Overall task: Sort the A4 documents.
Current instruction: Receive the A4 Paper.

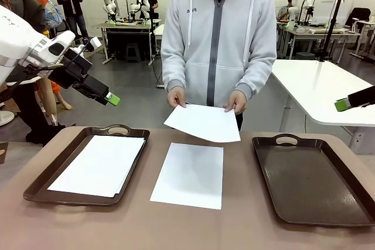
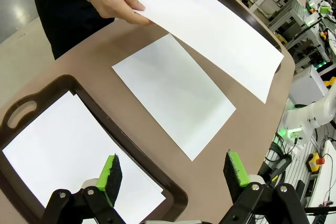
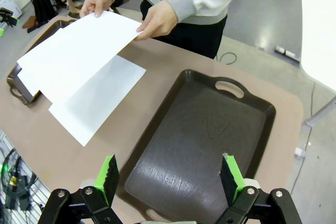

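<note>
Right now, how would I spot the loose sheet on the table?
On the brown table, look between the left tray and the right tray. A white sheet lies flat there. A stack lies in the left tray, the person holds another sheet; this one lies alone.

White paper against brown trays on a tan top.
The A4 documents [image 1: 188,175] are plain white, with no print showing. The 2 trays, the left tray [image 1: 63,162] and the right tray [image 1: 310,185], are dark glossy brown, and the table [image 1: 234,226] is dull tan. The person's hoodie [image 1: 218,39] is light grey with a darker grey centre band and white cords. The left gripper [image 1: 111,99] and the right gripper [image 1: 341,105] are black with bright green pads.
</note>
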Motion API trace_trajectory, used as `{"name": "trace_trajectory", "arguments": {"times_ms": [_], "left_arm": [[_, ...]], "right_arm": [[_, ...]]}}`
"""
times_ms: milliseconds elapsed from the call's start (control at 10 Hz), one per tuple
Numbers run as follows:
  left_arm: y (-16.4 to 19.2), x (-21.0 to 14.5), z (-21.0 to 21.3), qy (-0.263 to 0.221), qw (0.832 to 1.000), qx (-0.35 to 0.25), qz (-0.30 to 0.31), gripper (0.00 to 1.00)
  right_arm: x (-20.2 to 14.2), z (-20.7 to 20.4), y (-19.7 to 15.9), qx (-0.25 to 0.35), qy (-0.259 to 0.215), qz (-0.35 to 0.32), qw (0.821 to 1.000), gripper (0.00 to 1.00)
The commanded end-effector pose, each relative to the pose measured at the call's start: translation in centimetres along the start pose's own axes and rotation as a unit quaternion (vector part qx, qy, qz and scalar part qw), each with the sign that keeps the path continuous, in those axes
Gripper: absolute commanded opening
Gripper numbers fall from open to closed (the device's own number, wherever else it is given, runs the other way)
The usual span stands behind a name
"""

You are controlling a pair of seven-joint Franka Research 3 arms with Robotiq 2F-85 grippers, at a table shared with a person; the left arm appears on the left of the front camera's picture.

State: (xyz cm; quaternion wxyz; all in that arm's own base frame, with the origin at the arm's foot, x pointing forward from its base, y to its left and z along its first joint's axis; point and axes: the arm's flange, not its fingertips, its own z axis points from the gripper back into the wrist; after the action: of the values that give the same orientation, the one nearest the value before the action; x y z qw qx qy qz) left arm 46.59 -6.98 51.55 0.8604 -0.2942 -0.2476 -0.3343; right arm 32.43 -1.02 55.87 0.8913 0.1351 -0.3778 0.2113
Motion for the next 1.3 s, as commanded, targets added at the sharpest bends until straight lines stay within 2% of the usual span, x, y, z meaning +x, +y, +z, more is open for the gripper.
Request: {"name": "trace_trajectory", "arguments": {"times_ms": [0,1200], "left_arm": [[0.03,0.05,0.12,-0.002,1.000,0.003,0.000,1.00],[0.03,0.05,0.12,-0.002,1.000,0.003,0.000,1.00]], "right_arm": [[-0.06,-0.14,-0.07,0.010,-0.002,-0.002,1.000,1.00],[-0.06,-0.14,-0.07,0.010,-0.002,-0.002,1.000,1.00]]}}
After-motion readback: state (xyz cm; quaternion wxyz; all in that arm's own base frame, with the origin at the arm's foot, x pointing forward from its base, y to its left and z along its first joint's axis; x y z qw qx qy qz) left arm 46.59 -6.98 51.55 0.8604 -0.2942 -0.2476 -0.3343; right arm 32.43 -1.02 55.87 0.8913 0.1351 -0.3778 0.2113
